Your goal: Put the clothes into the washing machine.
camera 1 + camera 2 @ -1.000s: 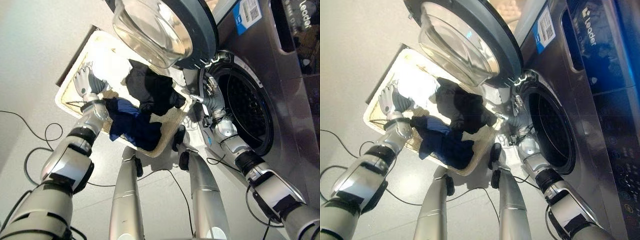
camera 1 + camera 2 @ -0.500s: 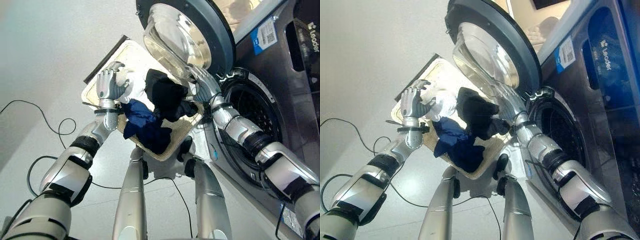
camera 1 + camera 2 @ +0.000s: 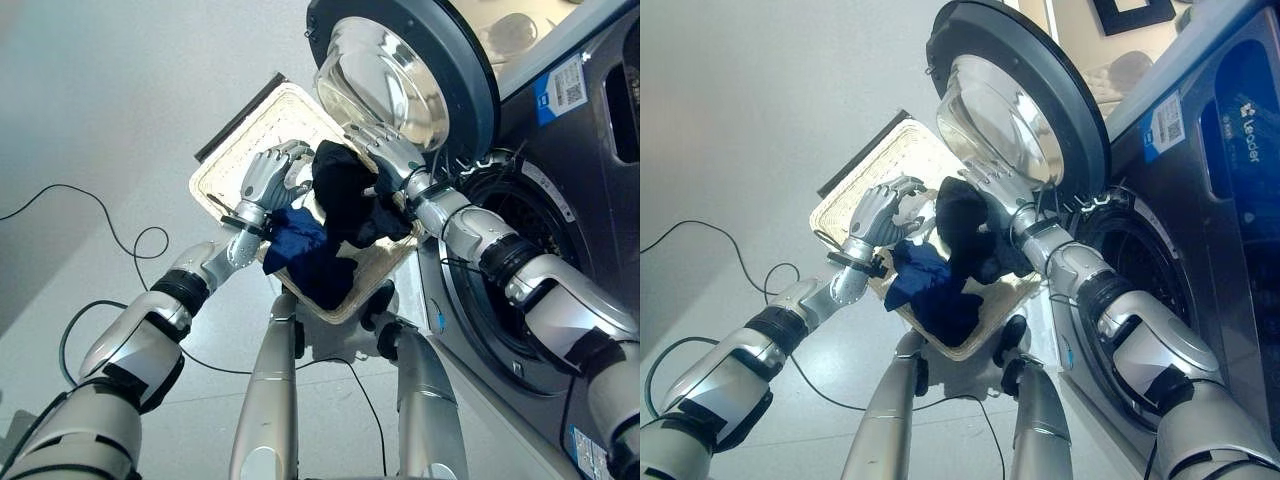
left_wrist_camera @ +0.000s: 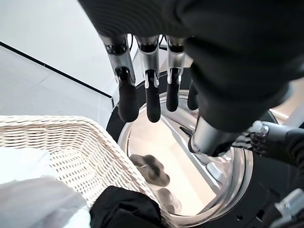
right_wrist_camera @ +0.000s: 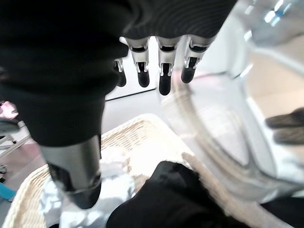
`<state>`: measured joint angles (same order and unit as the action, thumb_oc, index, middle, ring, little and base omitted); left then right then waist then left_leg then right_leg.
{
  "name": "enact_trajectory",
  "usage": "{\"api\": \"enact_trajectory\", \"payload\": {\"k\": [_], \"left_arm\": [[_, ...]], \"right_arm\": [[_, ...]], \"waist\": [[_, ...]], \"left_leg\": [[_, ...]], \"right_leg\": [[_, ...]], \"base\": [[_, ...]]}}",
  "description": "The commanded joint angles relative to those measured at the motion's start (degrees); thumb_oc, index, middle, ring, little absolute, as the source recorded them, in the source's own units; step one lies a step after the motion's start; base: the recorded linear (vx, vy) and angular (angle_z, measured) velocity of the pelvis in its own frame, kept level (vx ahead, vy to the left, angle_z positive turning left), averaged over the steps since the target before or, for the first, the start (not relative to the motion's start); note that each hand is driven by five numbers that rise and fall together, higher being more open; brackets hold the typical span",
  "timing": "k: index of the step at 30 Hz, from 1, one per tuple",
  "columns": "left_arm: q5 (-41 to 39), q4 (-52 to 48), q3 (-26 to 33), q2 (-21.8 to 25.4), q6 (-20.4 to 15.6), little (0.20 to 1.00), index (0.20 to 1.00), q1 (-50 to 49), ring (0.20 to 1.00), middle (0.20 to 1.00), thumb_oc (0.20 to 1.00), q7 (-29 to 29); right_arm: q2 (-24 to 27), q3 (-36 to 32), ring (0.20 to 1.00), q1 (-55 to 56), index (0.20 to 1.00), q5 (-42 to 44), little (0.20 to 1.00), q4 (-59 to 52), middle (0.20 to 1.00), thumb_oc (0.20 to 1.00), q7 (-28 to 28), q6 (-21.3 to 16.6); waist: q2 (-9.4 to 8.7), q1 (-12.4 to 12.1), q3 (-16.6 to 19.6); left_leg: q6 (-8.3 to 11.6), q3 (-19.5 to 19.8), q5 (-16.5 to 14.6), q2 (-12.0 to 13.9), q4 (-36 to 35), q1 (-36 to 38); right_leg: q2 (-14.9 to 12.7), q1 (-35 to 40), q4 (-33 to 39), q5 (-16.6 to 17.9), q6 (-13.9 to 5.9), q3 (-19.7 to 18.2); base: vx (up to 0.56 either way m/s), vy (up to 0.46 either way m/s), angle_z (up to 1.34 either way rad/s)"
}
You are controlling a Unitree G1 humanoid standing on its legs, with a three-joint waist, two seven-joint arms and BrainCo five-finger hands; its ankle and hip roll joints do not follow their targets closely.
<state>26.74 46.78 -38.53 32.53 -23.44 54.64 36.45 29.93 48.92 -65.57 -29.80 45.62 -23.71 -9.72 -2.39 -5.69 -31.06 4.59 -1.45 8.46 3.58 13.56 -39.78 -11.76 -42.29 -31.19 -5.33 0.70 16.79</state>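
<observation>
Left eye view: both hands, left and right, are held open, empty; black garment should be gripped firmly at its bulk.

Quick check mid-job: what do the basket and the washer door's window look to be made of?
The cream laundry basket looks like woven wicker or rattan, matte, with a plaited weave showing. The round washer door window seems to be clear glass, glossy, domed and reflective, set in a dark grey ring, probably plastic.
</observation>
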Motion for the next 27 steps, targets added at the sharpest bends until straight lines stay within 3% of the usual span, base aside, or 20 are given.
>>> {"api": "enact_trajectory", "payload": {"k": [1, 3, 5, 7, 11, 17, 27], "left_arm": [[0.83, 0.18, 1.51, -2.66, 4.11, 1.0, 1.0, 1.31, 1.0, 1.0, 1.0, -0.6], [1.9, 0.9, 1.57, -2.63, 5.74, 1.0, 1.0, 1.36, 1.0, 1.0, 1.0, -0.84], [3.96, 4.37, 0.64, -2.11, 11.19, 1.0, 1.0, 2.37, 1.0, 1.0, 1.0, -1.45], [4.39, 6.17, 0.05, -1.72, 13.84, 1.0, 1.0, 2.93, 1.0, 1.0, 1.0, -1.72], [5.21, 11.18, 1.4, -1.21, 21.18, 1.0, 1.0, 3.01, 1.0, 1.0, 1.0, 3.23], [8.73, 14.53, 1.3, -0.9, 22.3, 1.0, 1.0, 5.27, 1.0, 1.0, 1.0, 6.04], [16.5, 16.2, -6.6, -0.68, 25.08, 1.0, 1.0, 11.27, 1.0, 1.0, 1.0, 0.08]], "right_arm": [[2.15, -2.01, 1.0, -1.46, 1.0, 3.2, 1.0, -0.57, 1.0, 1.0, 0.29, -1.1], [2.23, -1.98, 1.0, -1.29, 1.0, 3.56, 1.0, -0.7, 1.0, 1.0, 0.59, -1.15], [2.47, -1.74, 1.0, -0.97, 1.0, 4.74, 1.0, -0.54, 1.0, 1.0, 1.58, -1.82], [2.61, -1.63, 1.0, -0.74, 1.0, 5.37, 1.0, -0.53, 1.0, 1.0, 1.75, -1.91], [3.28, -2.09, 1.0, 1.76, 1.0, 7.34, 1.0, -0.79, 1.0, 1.0, 2.24, -2.28], [3.37, -2.0, 1.0, 3.15, 1.0, 8.68, 1.0, 0.69, 1.0, 1.0, 3.63, -3.34], [2.78, -2.22, 1.0, 3.31, 1.0, 9.5, 1.0, 1.88, 1.0, 1.0, 3.74, -4.27]], "waist": [[3.96, 0.18, 1.27], [3.96, 0.26, 1.27], [3.84, 0.73, 1.27], [3.75, 0.98, 1.27], [3.21, 1.99, 1.27], [2.75, 2.77, 1.27], [3.11, 4.4, 1.27]], "left_leg": [[0.83, -3.69, -6.03, -2.09, 2.92, 0.38], [0.8, -3.83, -5.95, -2.04, 2.83, 0.35], [0.85, -4.21, -5.54, -1.94, 2.66, -0.1], [0.96, -4.16, -5.36, -2.07, 2.59, -0.41], [1.24, -4.66, -4.7, -2.01, 1.77, -1.01], [1.46, -5.07, -4.19, -1.87, 1.45, -1.72], [1.71, -6.2, -3.31, -1.66, 0.3, -2.81]], "right_leg": [[0.32, 0.62, 2.09, 3.0, -7.86, 1.91], [0.29, 0.57, 2.09, 2.97, -7.91, 2.01], [0.49, 0.19, 2.51, 3.22, -7.85, 1.88], [0.69, -0.03, 2.95, 3.47, -7.84, 1.72], [1.31, -0.68, 4.12, 3.92, -7.76, 1.27], [1.61, -1.28, 4.72, 4.34, -7.65, 1.11], [2.34, -2.62, 6.24, 5.48, -7.96, 0.33]], "base": [[0.0, 0.0, 0.0], [0.0, 0.015, 0.01], [0.01, 0.046, 0.0], [0.01, 0.017, -0.01], [0.0, 0.0, 0.0], [0.0, 0.007, 0.0], [0.0, 0.043, -0.03]]}}
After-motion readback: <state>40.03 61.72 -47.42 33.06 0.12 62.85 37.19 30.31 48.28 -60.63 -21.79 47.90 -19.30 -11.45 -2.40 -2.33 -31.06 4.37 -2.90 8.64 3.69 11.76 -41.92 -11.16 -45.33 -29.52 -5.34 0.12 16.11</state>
